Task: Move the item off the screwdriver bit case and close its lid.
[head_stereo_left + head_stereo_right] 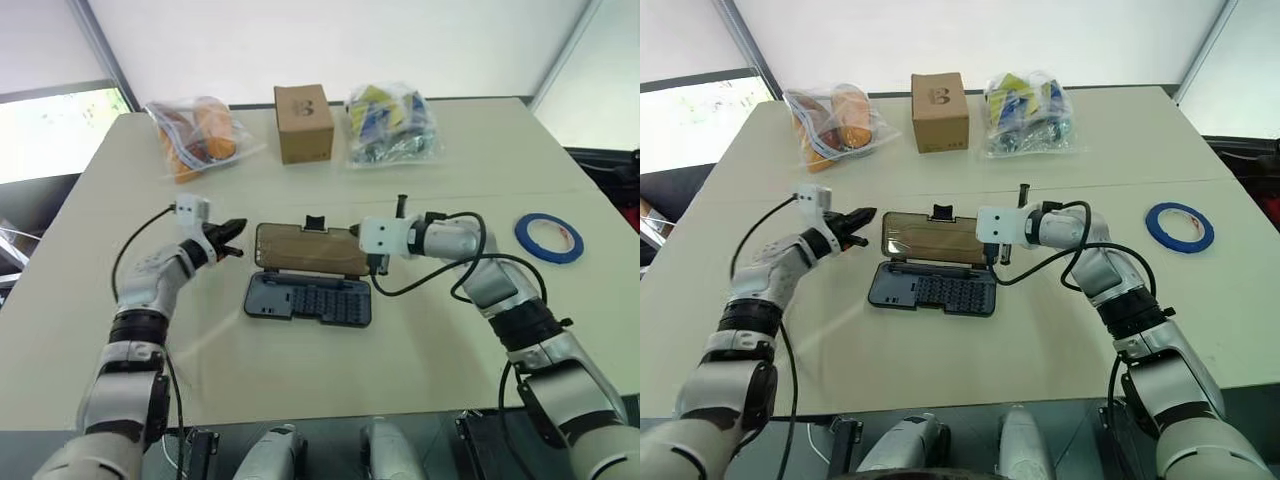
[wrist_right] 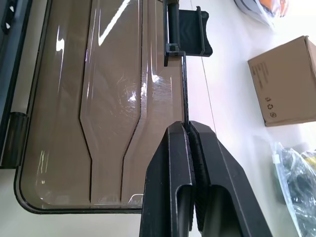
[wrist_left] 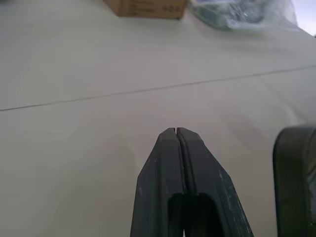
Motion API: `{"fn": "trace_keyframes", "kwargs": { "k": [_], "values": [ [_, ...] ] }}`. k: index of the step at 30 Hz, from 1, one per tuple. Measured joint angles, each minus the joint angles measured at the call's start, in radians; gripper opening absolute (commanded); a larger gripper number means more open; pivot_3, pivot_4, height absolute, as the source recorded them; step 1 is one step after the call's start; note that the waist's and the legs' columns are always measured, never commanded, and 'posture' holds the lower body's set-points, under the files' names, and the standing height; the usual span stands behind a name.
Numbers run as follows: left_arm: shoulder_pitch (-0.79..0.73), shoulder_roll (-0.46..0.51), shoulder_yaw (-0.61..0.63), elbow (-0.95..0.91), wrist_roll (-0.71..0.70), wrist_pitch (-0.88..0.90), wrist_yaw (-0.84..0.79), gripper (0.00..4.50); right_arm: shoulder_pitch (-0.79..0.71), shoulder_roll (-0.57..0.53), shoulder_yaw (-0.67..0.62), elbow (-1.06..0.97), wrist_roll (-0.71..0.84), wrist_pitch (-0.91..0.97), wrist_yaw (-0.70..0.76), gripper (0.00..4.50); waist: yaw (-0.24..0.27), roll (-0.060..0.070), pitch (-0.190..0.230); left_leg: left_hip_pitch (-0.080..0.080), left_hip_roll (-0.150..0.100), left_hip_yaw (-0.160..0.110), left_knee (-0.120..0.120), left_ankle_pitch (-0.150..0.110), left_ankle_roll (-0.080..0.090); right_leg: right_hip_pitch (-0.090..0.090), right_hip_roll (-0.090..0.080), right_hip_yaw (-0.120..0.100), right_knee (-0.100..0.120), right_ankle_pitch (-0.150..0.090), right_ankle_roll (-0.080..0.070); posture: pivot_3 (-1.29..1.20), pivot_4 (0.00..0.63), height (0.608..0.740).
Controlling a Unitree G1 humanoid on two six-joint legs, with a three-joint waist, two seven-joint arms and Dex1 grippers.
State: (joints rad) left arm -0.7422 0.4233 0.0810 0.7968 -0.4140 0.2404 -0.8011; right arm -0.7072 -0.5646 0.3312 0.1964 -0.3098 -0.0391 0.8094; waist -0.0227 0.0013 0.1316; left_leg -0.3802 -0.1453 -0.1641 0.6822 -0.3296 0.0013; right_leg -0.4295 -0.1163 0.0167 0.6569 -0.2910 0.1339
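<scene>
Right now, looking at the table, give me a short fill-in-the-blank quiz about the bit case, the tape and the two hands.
1. The blue tape roll lies on the ____, apart from the screwdriver bit case.
2. The lid of the case stands ____.
3. The right hand is shut on the far ____ of the lid.
4. The left hand is shut and holds ____.

Missing words: table; open; edge; nothing

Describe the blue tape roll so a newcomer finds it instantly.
Start at the beige table, then look toward the robot's right, past the open bit case in the middle. The tape roll lies flat and alone there: the one blue ring with a hollow centre, unlike the bags and box at the far edge.
</scene>
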Motion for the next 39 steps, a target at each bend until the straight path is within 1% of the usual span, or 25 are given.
{"fn": "trace_keyframes", "kwargs": {
  "k": [4, 5, 6, 7, 9, 10, 12, 13, 16, 18, 19, 21, 22, 24, 25, 27, 28, 29, 30, 31, 34, 35, 36, 37, 39],
  "values": [
    [-0.093, 0.0, -0.026, 0.193, 0.047, -0.025, -0.171, 0.0, 0.0, 0.001, 0.0, -0.014, 0.0, 0.018, 0.0, 0.03, -0.004, 0.0, 0.0, -0.001, -0.001, 0.0, 0.001, 0.0, 0.0, -0.004, -0.001, 0.0, 0.006, 0.0, 0.0, 0.0, 0.15, 0.74],
    [-0.11, 0.001, -0.026, 0.233, 0.055, -0.024, -0.207, 0.0, 0.0, 0.001, 0.0, -0.023, 0.001, 0.023, 0.0, 0.61, -0.007, 0.0, 0.0, -0.002, -0.001, 0.0, 0.001, 0.0, 0.0, -0.005, -0.001, 0.0, 0.006, 0.0, 0.0, 0.0, 0.15, 0.74],
    [-0.126, 0.004, -0.026, 0.269, 0.059, -0.016, -0.243, 0.0, 0.001, 0.002, 0.0, -0.032, 0.002, 0.027, 0.0, 0.94, -0.011, 0.0, 0.0, -0.004, -0.001, 0.0, 0.002, 0.0, 0.0, -0.007, -0.001, 0.0, 0.007, 0.0, 0.0, 0.0, 0.15, 0.74],
    [-0.139, 0.009, -0.025, 0.297, 0.065, -0.006, -0.278, 0.0, 0.001, 0.003, 0.0, -0.042, 0.003, 0.031, 0.001, 1.36, -0.014, 0.0, 0.0, -0.006, -0.002, -0.001, 0.002, 0.0, 0.0, -0.009, -0.001, 0.0, 0.009, 0.0, 0.0, 0.0, 0.15, 0.74],
    [-0.155, 0.011, -0.025, 0.336, 0.081, 0.01, -0.334, 0.0, 0.001, 0.003, 0.0, -0.047, 0.011, 0.034, 0.006, 2.38, -0.017, 0.0, 0.0, -0.009, -0.003, -0.001, 0.003, 0.0, 0.0, -0.011, -0.001, -0.001, 0.009, 0.0, 0.0, 0.0, 0.15, 0.74],
    [-0.163, 0.012, -0.025, 0.349, 0.089, 0.014, -0.358, 0.0, 0.001, 0.003, 0.0, -0.049, 0.012, 0.035, 0.01, 3.03, -0.018, 0.0, 0.0, -0.01, -0.003, -0.001, 0.004, 0.0, 0.0, -0.012, -0.002, -0.001, 0.009, 0.0, 0.0, 0.0, 0.15, 0.74],
    [-0.176, 0.012, -0.026, 0.37, 0.107, 0.016, -0.394, 0.0, 0.001, 0.001, 0.0, -0.063, 0.017, 0.04, 0.019, 4.06, -0.021, 0.0, 0.0, -0.01, -0.003, -0.001, 0.004, 0.0, 0.0, -0.012, -0.002, -0.001, 0.01, 0.0, 0.0, 0.0, 0.15, 0.74],
    [-0.178, 0.01, -0.026, 0.375, 0.113, 0.016, -0.404, 0.0, 0.002, -0.002, 0.0, -0.075, 0.018, 0.044, 0.023, 4.46, -0.022, 0.0, 0.0, -0.01, -0.003, -0.001, 0.004, 0.0, 0.0, -0.012, -0.002, -0.001, 0.01, 0.0, 0.0, 0.0, 0.15, 0.74],
    [-0.186, 0.008, -0.018, 0.382, 0.122, 0.019, -0.424, 0.0, 0.012, -0.014, -0.006, -0.127, 0.022, 0.074, 0.032, 4.46, -0.021, 0.0, 0.0, -0.011, -0.003, -0.001, 0.004, 0.0, 0.0, -0.013, -0.002, -0.001, 0.01, 0.0, 0.0, 0.0, 0.15, 0.74],
    [-0.191, 0.008, -0.012, 0.381, 0.122, 0.037, -0.444, 0.0, 0.029, -0.032, -0.046, -0.222, 0.085, 0.198, 0.085, 4.46, -0.02, 0.0, 0.0, -0.013, -0.003, -0.001, 0.005, 0.0, 0.0, -0.014, -0.002, -0.001, 0.01, 0.0, 0.0, 0.0, 0.15, 0.74],
    [-0.192, 0.009, -0.008, 0.381, 0.122, 0.047, -0.457, 0.0, 0.031, -0.048, -0.082, -0.275, 0.139, 0.289, 0.119, 4.46, -0.02, 0.0, 0.0, -0.014, -0.003, -0.002, 0.007, 0.0, 0.0, -0.014, -0.002, -0.001, 0.01, 0.0, 0.0, 0.0, 0.15, 0.74],
    [-0.194, 0.012, -0.004, 0.369, 0.12, 0.074, -0.491, 0.0, 0.029, -0.098, -0.205, -0.408, 0.305, 0.535, 0.2, 4.46, -0.017, -0.001, 0.0, -0.016, -0.003, -0.004, 0.015, 0.0, 0.001, -0.014, -0.002, -0.002, 0.01, 0.0, 0.0, 0.0, 0.15, 0.74],
    [-0.194, 0.021, 0.006, 0.359, 0.118, 0.093, -0.513, 0.0, 0.025, -0.125, -0.286, -0.478, 0.41, 0.671, 0.236, 4.46, -0.017, -0.001, 0.0, -0.017, -0.003, -0.005, 0.015, 0.0, 0.001, -0.014, -0.002, -0.002, 0.01, 0.0, 0.0, 0.0, 0.15, 0.74],
    [-0.194, 0.045, 0.016, 0.326, 0.116, 0.136, -0.553, 0.0, 0.016, -0.143, -0.411, -0.572, 0.576, 0.861, 0.265, 4.46, -0.017, -0.001, 0.0, -0.018, -0.003, -0.006, 0.013, 0.0, 0.001, -0.013, -0.003, -0.002, 0.01, 0.0, 0.0, 0.0, 0.15, 0.74],
    [-0.192, 0.054, 0.015, 0.289, 0.111, 0.169, -0.581, 0.0, 0.015, -0.143, -0.456, -0.604, 0.64, 0.925, 0.267, 4.46, -0.018, -0.001, 0.0, -0.017, -0.003, -0.005, 0.011, 0.0, 0.001, -0.013, -0.003, -0.002, 0.01, 0.0, 0.0, 0.0, 0.15, 0.74],
    [-0.159, 0.078, -0.016, 0.131, 0.083, 0.269, -0.683, 0.0, 0.016, -0.143, -0.513, -0.636, 0.73, 1.016, 0.251, 4.46, -0.018, -0.001, 0.0, -0.018, -0.003, -0.005, 0.011, 0.0, 0.001, -0.013, -0.003, -0.001, 0.01, 0.0, 0.0, 0.0, 0.15, 0.74],
    [-0.129, 0.097, -0.044, 0.037, 0.063, 0.318, -0.719, 0.0, 0.016, -0.144, -0.523, -0.642, 0.75, 1.036, 0.239, 4.46, -0.019, -0.001, 0.0, -0.018, -0.003, -0.005, 0.011, 0.0, 0.001, -0.013, -0.003, -0.001, 0.01, 0.0, 0.0, 0.0, 0.15, 0.74],
    [-0.052, 0.151, -0.103, -0.136, 0.011, 0.393, -0.758, 0.0, 0.02, -0.146, -0.529, -0.646, 0.769, 1.05, 0.218, 4.46, -0.026, -0.001, 0.0, -0.017, -0.003, -0.004, 0.01, 0.0, 0.001, -0.013, -0.003, 0.001, 0.01, 0.0, 0.0, 0.0, 0.15, 0.74],
    [-0.002, 0.185, -0.14, -0.239, -0.025, 0.441, -0.777, 0.0, 0.028, -0.152, -0.535, -0.645, 0.776, 1.057, 0.205, 4.46, -0.026, 0.0, 0.0, -0.015, -0.002, -0.003, 0.007, 0.0, 0.001, -0.013, -0.003, 0.002, 0.01, 0.0, 0.0, 0.0, 0.15, 0.74],
    [0.075, 0.244, -0.198, -0.379, -0.068, 0.484, -0.791, 0.0, 0.038, -0.158, -0.536, -0.643, 0.777, 1.058, 0.185, 4.46, -0.027, 0.0, 0.0, -0.013, -0.002, -0.003, 0.004, 0.0, 0.001, -0.012, -0.003, 0.003, 0.01, 0.0, 0.0, 0.0, 0.15, 0.74],
    [0.227, 0.363, -0.335, -0.613, -0.114, 0.495, -0.804, 0.0, 0.062, -0.161, -0.508, -0.643, 0.778, 1.043, 0.145, 4.46, -0.022, 0.0, 0.0, -0.011, -0.002, -0.002, 0.003, 0.0, 0.001, -0.012, -0.003, 0.003, 0.009, 0.0, 0.0, 0.0, 0.15, 0.74],
    [0.265, 0.401, -0.375, -0.658, -0.113, 0.465, -0.806, 0.0, 0.073, -0.161, -0.491, -0.644, 0.778, 1.034, 0.132, 4.46, -0.021, 0.0, 0.0, -0.011, -0.002, -0.002, 0.003, 0.0, 0.001, -0.012, -0.003, 0.003, 0.009, 0.0, 0.0, 0.0, 0.15, 0.74],
    [0.274, 0.408, -0.389, -0.659, -0.107, 0.441, -0.803, 0.0, 0.088, -0.165, -0.477, -0.646, 0.776, 1.029, 0.121, 4.46, -0.015, 0.0, 0.0, -0.011, -0.002, -0.002, 0.004, 0.0, 0.001, -0.011, -0.003, 0.003, 0.009, 0.0, 0.0, 0.0, 0.15, 0.74],
    [0.239, 0.38, -0.379, -0.611, -0.105, 0.43, -0.775, 0.0, 0.11, -0.171, -0.461, -0.651, 0.769, 1.021, 0.111, 4.46, 0.001, 0.0, 0.0, -0.011, -0.002, -0.003, 0.007, 0.0, 0.0, -0.01, -0.002, 0.002, 0.009, 0.0, 0.0, 0.0, 0.15, 0.74],
    [0.084, 0.279, -0.275, -0.439, -0.126, 0.446, -0.668, 0.0, 0.157, -0.178, -0.399, -0.674, 0.759, 1.009, 0.095, 4.46, 0.037, -0.004, 0.003, -0.016, -0.002, -0.007, 0.016, 0.001, 0.0, -0.009, 0.001, -0.001, 0.009, 0.0, 0.0, 0.0, 0.15, 0.74]
  ]
}}
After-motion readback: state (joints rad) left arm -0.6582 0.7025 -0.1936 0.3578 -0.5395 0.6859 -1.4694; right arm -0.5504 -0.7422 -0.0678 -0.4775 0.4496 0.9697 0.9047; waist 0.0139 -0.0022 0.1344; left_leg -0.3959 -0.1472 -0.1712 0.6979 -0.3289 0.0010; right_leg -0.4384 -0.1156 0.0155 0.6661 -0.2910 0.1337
